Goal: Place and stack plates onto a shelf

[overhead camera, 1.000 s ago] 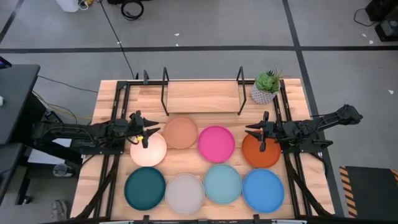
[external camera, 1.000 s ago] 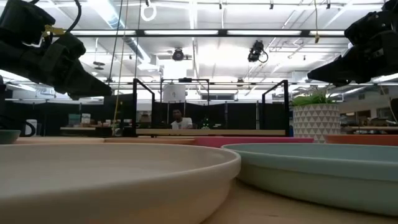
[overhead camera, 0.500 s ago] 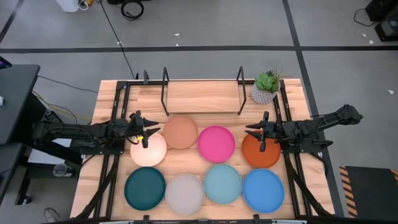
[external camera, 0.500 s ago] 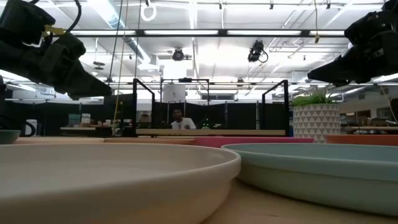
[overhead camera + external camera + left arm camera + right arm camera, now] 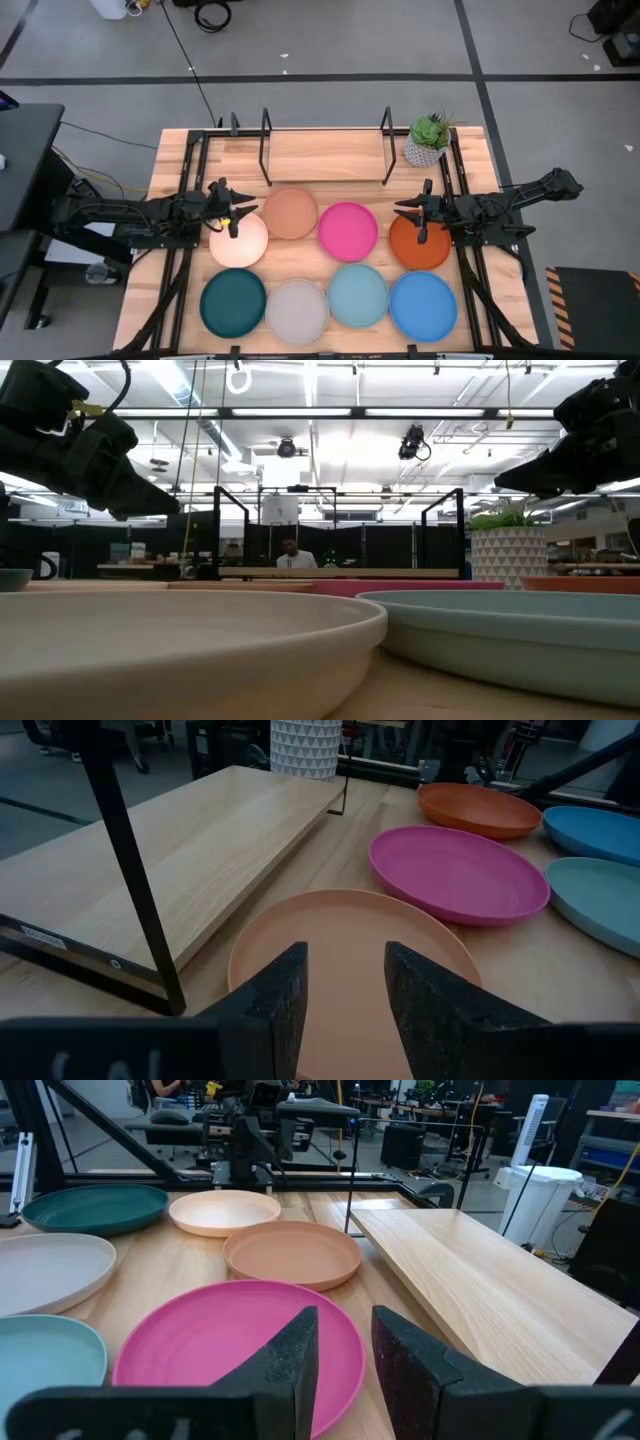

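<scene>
From straight above I'm seeing the whole layout: all eight plates are sitting on the wooden surface (image 5: 170, 180) in two rows. The far row is cream plate (image 5: 239, 242), peach plate (image 5: 291, 213), magenta plate (image 5: 347, 229) and orange plate (image 5: 418, 248). The near row is teal plate (image 5: 233, 301), grey plate (image 5: 297, 310), aqua plate (image 5: 358, 295) and blue plate (image 5: 423, 304). The shelf (image 5: 325, 155) is sitting along the far edge with nothing on it, and a potted plant (image 5: 428, 140) is standing just right of it.

My left gripper (image 5: 226, 203) is hovering over the far edge of the cream plate, and my right gripper (image 5: 418, 212) is hanging over the far edge of the orange plate. The overhead shot shows the fingers, and the wrist cams do too. The left one shows my fingers (image 5: 275, 995) spread a little with the peach plate visible through the gap. The right one shows that gripper slightly spread too, with the magenta plate in front of it. Neither is holding anything.

The table-level cam is getting something the others aren't: a person (image 5: 291, 554) sitting far back in the room behind the shelf.

Versus a second ago, nothing's changing with the arms or plates. Only that person is sitting slightly further right.
</scene>
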You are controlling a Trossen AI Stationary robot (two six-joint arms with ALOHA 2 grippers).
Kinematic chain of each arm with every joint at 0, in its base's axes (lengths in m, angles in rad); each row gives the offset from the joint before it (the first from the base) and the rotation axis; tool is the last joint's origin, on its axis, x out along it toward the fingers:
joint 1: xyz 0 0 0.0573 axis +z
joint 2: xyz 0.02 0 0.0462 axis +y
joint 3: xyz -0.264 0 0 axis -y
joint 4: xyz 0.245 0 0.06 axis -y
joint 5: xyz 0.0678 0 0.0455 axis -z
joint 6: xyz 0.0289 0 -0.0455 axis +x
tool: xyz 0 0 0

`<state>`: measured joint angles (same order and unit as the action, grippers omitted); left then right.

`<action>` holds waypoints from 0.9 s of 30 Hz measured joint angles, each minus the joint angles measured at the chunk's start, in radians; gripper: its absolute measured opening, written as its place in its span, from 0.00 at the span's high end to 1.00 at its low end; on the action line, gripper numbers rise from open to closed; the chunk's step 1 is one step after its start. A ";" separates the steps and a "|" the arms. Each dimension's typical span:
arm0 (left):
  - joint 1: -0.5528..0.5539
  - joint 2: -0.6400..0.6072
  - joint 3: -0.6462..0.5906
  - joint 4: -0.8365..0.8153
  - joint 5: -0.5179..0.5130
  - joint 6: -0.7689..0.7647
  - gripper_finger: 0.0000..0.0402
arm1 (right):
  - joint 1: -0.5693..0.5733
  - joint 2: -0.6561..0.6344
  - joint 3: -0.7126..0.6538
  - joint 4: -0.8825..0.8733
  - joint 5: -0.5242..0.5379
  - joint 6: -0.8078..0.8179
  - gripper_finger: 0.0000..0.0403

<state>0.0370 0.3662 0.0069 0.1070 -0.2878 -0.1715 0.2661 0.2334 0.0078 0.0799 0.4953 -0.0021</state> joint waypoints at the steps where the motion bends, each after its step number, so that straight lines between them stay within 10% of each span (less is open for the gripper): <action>1: 0.000 0.000 0.000 0.000 0.000 0.000 0.65 | 0.000 0.000 0.000 0.000 0.000 0.000 0.74; 27: -0.002 0.000 0.000 0.062 0.012 -0.076 0.65 | 0.000 0.000 0.000 0.136 0.006 -0.158 0.74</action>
<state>0.0353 0.3664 0.0071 0.1688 -0.2760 -0.2472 0.2657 0.2337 0.0074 0.2161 0.5009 -0.1596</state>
